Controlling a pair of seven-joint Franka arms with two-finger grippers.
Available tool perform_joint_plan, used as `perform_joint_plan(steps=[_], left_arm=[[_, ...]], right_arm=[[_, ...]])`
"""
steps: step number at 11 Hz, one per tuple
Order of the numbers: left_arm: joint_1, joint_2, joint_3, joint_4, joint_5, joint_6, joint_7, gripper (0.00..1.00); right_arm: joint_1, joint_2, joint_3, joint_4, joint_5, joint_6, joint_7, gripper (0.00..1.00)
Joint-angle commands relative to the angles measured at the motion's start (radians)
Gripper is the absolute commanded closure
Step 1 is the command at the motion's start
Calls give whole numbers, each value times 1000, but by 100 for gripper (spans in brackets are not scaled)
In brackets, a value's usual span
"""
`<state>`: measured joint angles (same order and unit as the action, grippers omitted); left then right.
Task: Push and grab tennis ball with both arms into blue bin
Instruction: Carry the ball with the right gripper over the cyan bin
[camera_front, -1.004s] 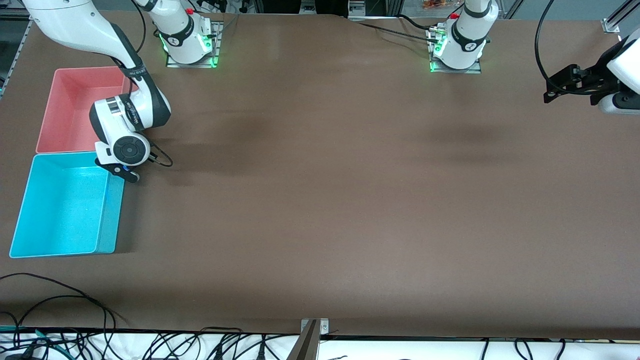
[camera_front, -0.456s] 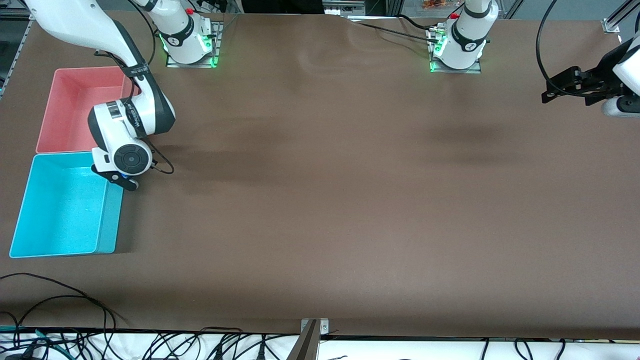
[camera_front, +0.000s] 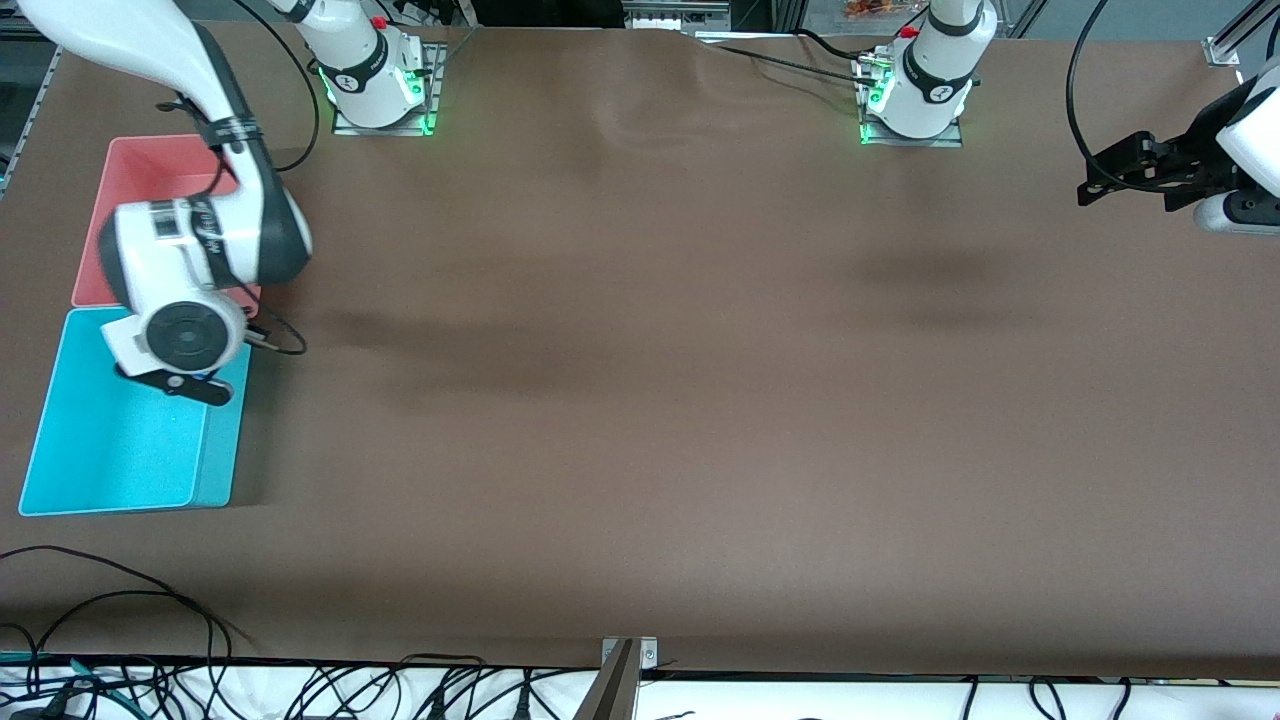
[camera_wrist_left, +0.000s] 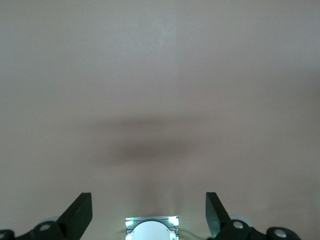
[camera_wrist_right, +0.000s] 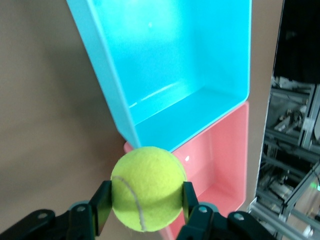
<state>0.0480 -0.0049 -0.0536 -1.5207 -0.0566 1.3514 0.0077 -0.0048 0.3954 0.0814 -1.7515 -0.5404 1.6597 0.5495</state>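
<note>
The right gripper (camera_wrist_right: 145, 212) is clamped on the tennis ball (camera_wrist_right: 147, 187), held in the air over the blue bin (camera_front: 60, 470). The left gripper (camera_wrist_left: 149, 220) waits with fingers spread wide over bare table (camera_front: 640, 400) at the left arm's end. The surface is a plain brown mat — one ball, two bins: the blue one, and a pink bin (camera_front: 110, 190) touching it, farther from the front camera. Black cables (camera_front: 300, 690) run along the nearest edge.
</note>
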Motion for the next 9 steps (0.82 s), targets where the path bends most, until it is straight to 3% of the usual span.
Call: perform_joint_plan(steps=[1, 3, 5, 9], left_arm=[[-2, 2, -9, 16, 73, -12, -3, 0], [3, 0, -14, 19, 90, -11, 3, 0], [9, 0, -9, 43, 96, -11, 0, 0], [9, -4, -14, 48, 90, -21, -2, 0]], right_arm=[[-143, 19, 3, 105, 115, 1, -335, 68], [-210, 23, 5, 106, 146, 89, -520, 68], [-277, 42, 3, 106, 282, 126, -656, 68], [-342, 94, 5, 104, 332, 205, -796, 68]])
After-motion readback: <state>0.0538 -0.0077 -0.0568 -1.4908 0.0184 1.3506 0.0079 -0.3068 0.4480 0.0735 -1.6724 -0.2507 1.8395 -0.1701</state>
